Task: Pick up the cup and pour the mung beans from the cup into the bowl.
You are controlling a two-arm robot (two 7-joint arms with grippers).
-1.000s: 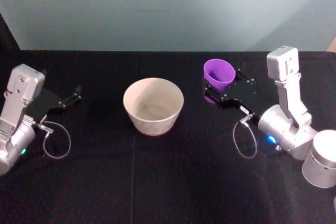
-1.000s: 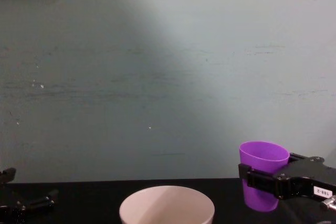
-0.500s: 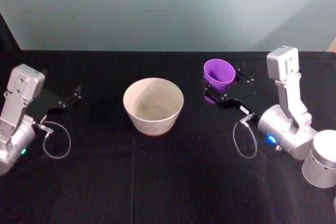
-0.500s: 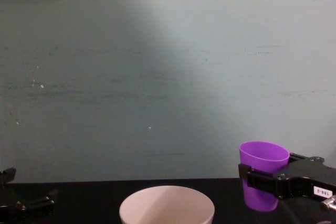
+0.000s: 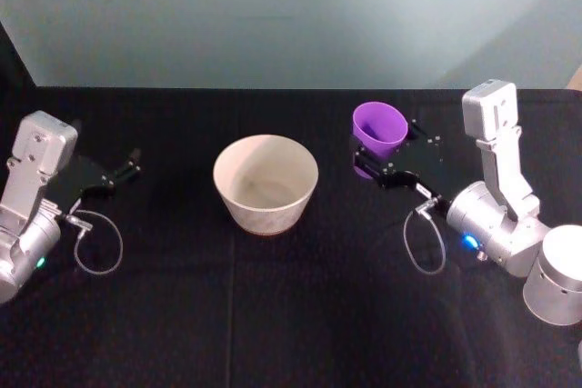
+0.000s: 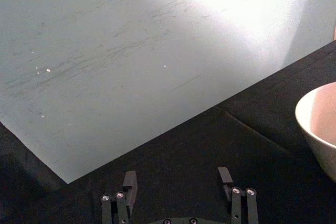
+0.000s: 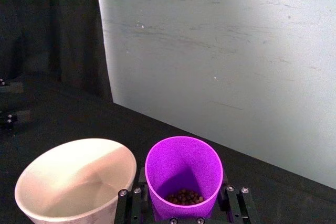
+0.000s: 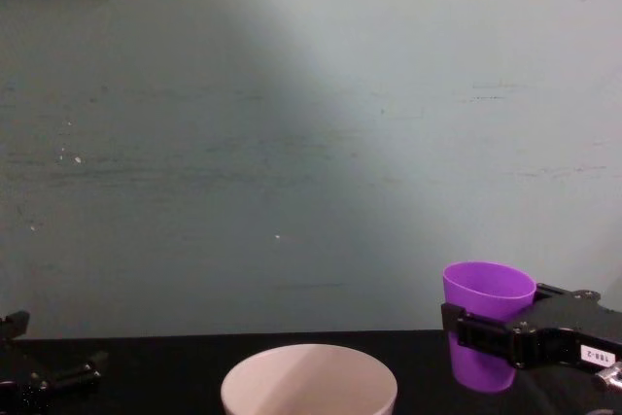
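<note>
Cup (image 5: 379, 129) held upright in right gripper (image 5: 384, 148) beside bowl (image 5: 265, 211).

Table (image 5: 273, 315): bare black stretch between bowl (image 5: 264, 211) and cup (image 5: 380, 129); front half bare too.
Above bowl: open air.
Obstacles: bowl, mid-table; right gripper (image 5: 386, 150), clamped round cup, right of bowl; left gripper (image 5: 127, 166), fingers spread, well left of bowl.
Rear: wall (image 5: 273, 15) behind table.
</note>
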